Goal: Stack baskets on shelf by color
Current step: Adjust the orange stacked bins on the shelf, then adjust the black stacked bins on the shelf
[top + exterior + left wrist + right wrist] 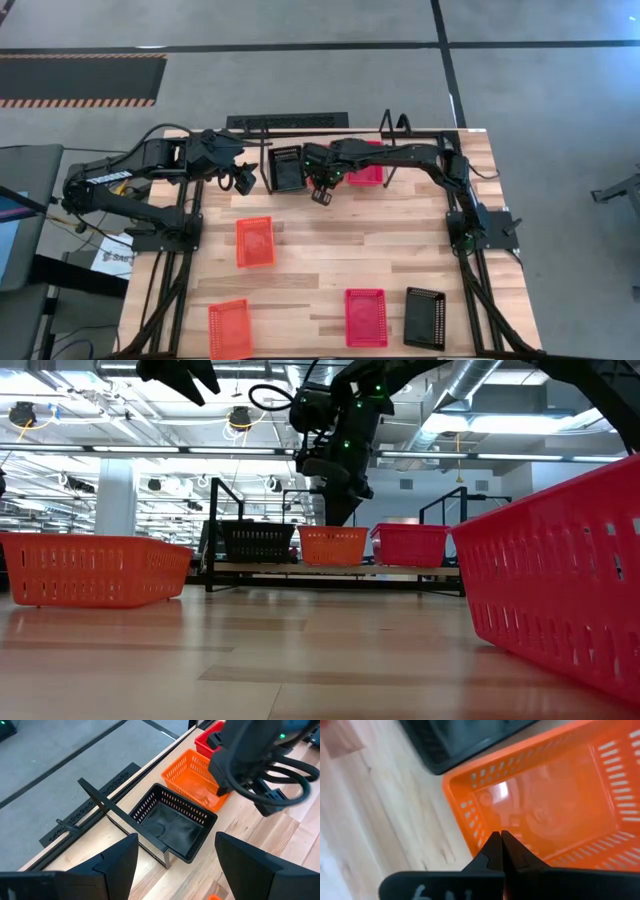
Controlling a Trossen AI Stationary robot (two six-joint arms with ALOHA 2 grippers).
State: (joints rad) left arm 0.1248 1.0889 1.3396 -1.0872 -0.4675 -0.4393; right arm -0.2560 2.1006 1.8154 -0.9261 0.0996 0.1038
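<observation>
The shelf point(330, 568) stands at the table's far edge with three baskets side by side on it: black point(257, 541), orange point(332, 545) and red point(410, 544). My right gripper point(501, 837) is shut and points steeply down over the orange basket point(560, 805), its tips just inside the short wall by the bare wood. My left gripper point(175, 865) hangs open above the table, left of the shelf point(395, 125), looking at the black basket point(172, 827). It holds nothing. My right gripper comes from above with shut fingers just inside the orange basket's short wall point(470, 820). Nothing shows between the fingers. I cannot tell whether the tips touch the basket.
Loose on the table lie an orange basket point(255, 241) at mid left, another orange one point(230, 328) at the near left, a red one point(366, 316) and a black one point(425, 317) at the near edge. Bare wood lies between them and the shelf.
</observation>
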